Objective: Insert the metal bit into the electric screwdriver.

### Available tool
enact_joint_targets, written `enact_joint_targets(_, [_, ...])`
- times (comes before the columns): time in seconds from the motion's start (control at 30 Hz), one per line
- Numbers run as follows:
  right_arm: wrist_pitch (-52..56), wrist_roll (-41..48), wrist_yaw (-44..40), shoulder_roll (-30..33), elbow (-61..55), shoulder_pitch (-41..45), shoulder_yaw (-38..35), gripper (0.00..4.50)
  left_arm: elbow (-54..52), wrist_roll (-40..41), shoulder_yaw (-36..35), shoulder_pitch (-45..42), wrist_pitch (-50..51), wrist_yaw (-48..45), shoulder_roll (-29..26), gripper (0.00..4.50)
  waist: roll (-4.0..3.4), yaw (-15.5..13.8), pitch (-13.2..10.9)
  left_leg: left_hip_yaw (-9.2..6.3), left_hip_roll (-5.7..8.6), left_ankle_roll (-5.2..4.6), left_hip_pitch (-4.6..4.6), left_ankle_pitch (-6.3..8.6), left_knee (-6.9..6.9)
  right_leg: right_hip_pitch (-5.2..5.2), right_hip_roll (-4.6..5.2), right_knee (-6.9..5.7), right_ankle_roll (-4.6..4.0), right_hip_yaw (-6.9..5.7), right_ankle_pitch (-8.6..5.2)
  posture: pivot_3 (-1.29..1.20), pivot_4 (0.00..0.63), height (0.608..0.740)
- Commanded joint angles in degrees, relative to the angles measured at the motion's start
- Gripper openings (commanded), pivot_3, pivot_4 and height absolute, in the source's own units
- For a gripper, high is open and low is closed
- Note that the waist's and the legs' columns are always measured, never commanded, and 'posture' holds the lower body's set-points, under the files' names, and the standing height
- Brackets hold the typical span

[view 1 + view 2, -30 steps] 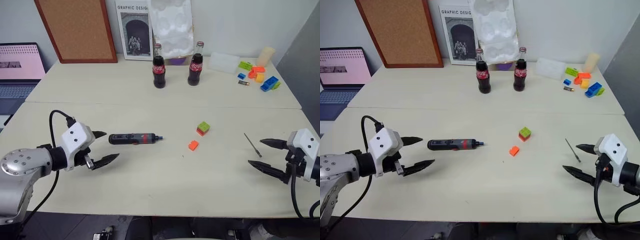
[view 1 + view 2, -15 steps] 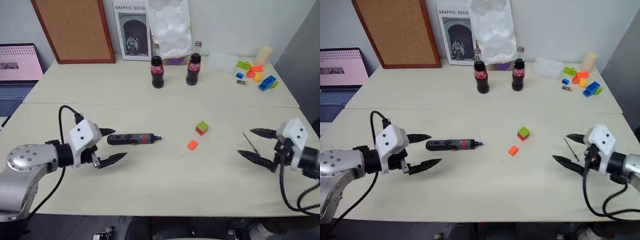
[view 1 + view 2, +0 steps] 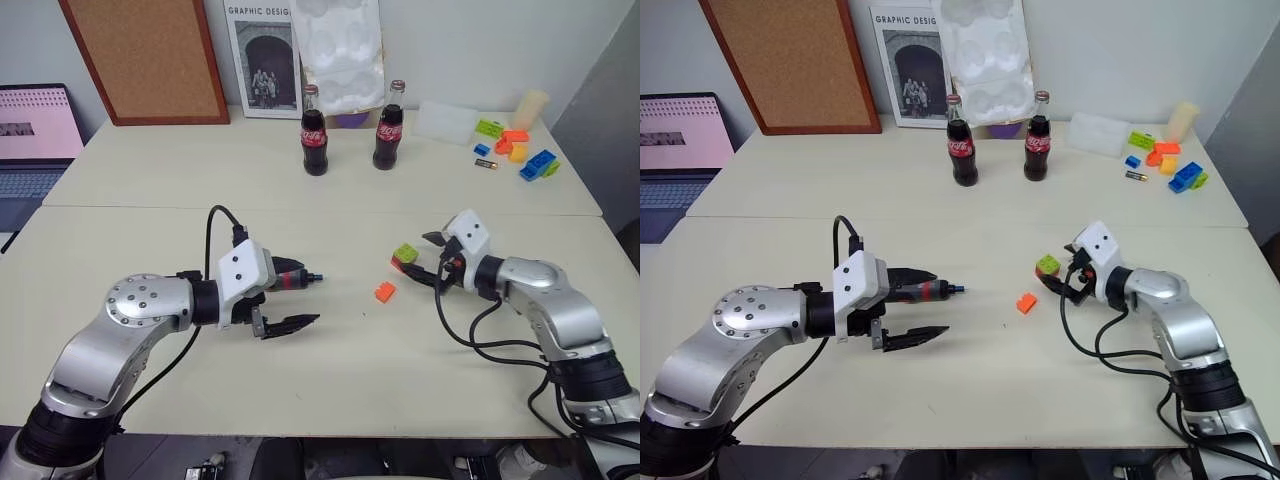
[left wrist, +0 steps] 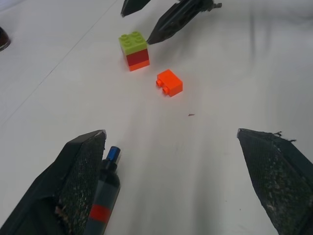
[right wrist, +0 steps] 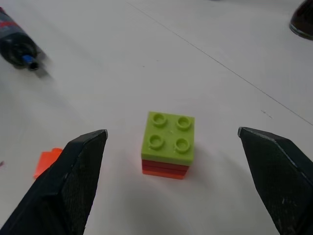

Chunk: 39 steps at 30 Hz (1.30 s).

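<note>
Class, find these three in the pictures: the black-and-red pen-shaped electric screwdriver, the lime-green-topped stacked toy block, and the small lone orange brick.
Black-and-red pen-shaped electric screwdriver (image 3: 930,289): right eye view, on its red band.
Lime-green-topped stacked toy block (image 5: 168,137): right wrist view, on its studded top.
Small lone orange brick (image 4: 169,82): left wrist view, on its top face.

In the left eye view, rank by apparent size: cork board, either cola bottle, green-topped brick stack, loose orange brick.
1. Cork board, by far the largest.
2. Cola bottle; the other bottle looks alike.
3. Green-topped brick stack.
4. Loose orange brick, slightly smaller, though nearer the camera.
</note>
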State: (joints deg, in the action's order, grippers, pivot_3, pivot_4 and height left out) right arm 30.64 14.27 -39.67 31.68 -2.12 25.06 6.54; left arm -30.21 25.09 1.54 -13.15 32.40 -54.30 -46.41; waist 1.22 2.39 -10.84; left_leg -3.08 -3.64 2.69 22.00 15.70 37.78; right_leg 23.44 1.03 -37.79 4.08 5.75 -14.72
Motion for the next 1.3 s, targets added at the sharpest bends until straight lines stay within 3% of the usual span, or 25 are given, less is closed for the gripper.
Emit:
enact_joint_targets(0.03, [-2.1, -2.3, 1.6, -1.9, 3.7, 1.8, 0.5, 4.5, -2.3, 0.5, 1.4, -1.2, -0.1, 1.0, 1.4, 4.48, 0.0, 0.0, 0.0, 0.0, 0.0, 0.0, 0.0, 0.0, 0.0, 0.0, 0.0, -0.01, 0.0, 0.01, 0.0, 0.0, 0.15, 0.74])
enact_joint_targets(0.07, [-2.5, -2.7, 1.5, -2.2, 4.3, 1.9, 0.5, 4.5, -2.3, 0.3, 1.7, -1.2, -0.2, 1.1, 1.6, 4.48, 0.0, 0.0, 0.0, 0.0, 0.0, 0.0, 0.0, 0.0, 0.01, 0.0, 0.0, -0.01, 0.0, 0.0, 0.0, 0.0, 0.15, 0.74])
enact_joint_targets(0.1, [-2.9, -2.7, 1.5, -2.6, 4.7, 2.0, 0.2, 4.13, -2.1, 0.1, 2.0, -1.2, -0.4, 1.0, 1.8, 4.5, 0.0, 0.0, 0.0, 0.0, 0.0, 0.0, 0.0, 0.0, 0.01, 0.0, 0.0, -0.02, 0.0, 0.0, 0.0, 0.0, 0.15, 0.74])
enact_joint_targets(0.17, [-3.2, -2.5, 1.4, -3.0, 5.2, 2.2, -0.1, 3.87, -1.4, -0.4, 2.4, -1.1, -1.2, 0.9, 1.9, 4.5, -0.01, 0.0, 0.0, 0.0, 0.0, 0.0, 0.0, 0.0, 0.02, 0.0, 0.0, -0.02, 0.0, 0.01, 0.0, 0.0, 0.15, 0.74])
enact_joint_targets(0.47, [-4.0, -2.6, 1.8, -3.6, 3.7, 1.0, -0.8, 1.59, 1.9, -1.1, 3.1, -0.8, -5.1, 0.0, 2.8, 4.5, -0.01, 0.0, 0.0, 0.0, 0.0, 0.0, -0.02, -0.01, 0.06, 0.0, -0.01, -0.07, 0.0, 0.02, 0.0, 0.0, 0.15, 0.74])
enact_joint_targets(0.5, [-3.9, -2.5, 2.3, -3.6, 3.1, 0.8, -1.4, 1.5, 2.3, -1.0, 3.2, -0.9, -5.4, -0.1, 3.2, 4.5, -0.01, 0.0, 0.0, 0.0, 0.0, 0.0, -0.02, -0.01, 0.06, -0.01, -0.01, -0.06, 0.0, 0.02, 0.0, 0.0, 0.15, 0.74])
enact_joint_targets(0.6, [-3.1, -2.4, 3.7, -2.1, 0.3, -0.5, -4.0, 1.5, 2.9, -0.7, 3.5, -1.8, -6.0, -0.1, 4.8, 4.5, -0.02, -0.1, 0.0, 0.0, 0.01, 0.0, -0.02, -0.01, 0.05, 0.0, -0.01, -0.06, 0.0, 0.02, 0.0, 0.0, 0.15, 0.74])
enact_joint_targets(0.8, [-1.8, -4.4, 12.9, 2.2, -5.3, -8.1, -17.0, 1.5, 4.3, -0.3, 7.8, -7.0, -6.1, 1.7, 12.9, 4.5, -0.02, -1.0, 0.0, -0.01, 0.04, 0.0, 0.05, -0.01, 0.08, -0.03, 0.01, 0.0, 0.02, 0.0, -0.01, 0.0, 0.15, 0.74])
enact_joint_targets(1.0, [-2.0, -10.0, 30.3, 0.5, 4.5, -7.4, -26.5, 1.5, 8.4, -2.7, 14.5, -14.5, -7.6, 1.9, 21.3, 4.5, -0.03, -0.4, 0.0, 0.0, 0.07, 0.0, -0.03, -0.01, 0.13, -0.07, 0.0, -0.06, 0.02, 0.07, 0.01, 0.0, 0.15, 0.74])
enact_joint_targets(1.27, [-2.4, -7.4, 38.4, -2.0, 19.6, 0.6, -31.6, 1.5, 11.4, -5.8, 18.1, -18.4, -9.3, 2.2, 25.4, 4.5, -0.14, 1.2, 0.1, 0.02, 0.07, -0.03, -0.14, -0.03, 0.1, -0.09, -0.05, -0.14, 0.01, 0.19, 0.02, 0.0, 0.15, 0.74])
enact_joint_targets(1.3, [-2.7, -6.9, 38.8, -2.3, 19.9, 0.8, -32.2, 1.85, 11.4, -6.0, 18.1, -18.4, -9.3, 2.2, 25.4, 4.5, -0.14, 1.2, 0.1, 0.02, 0.08, -0.03, -0.13, -0.03, 0.1, -0.09, -0.05, -0.13, 0.01, 0.18, 0.02, 0.0, 0.15, 0.74])
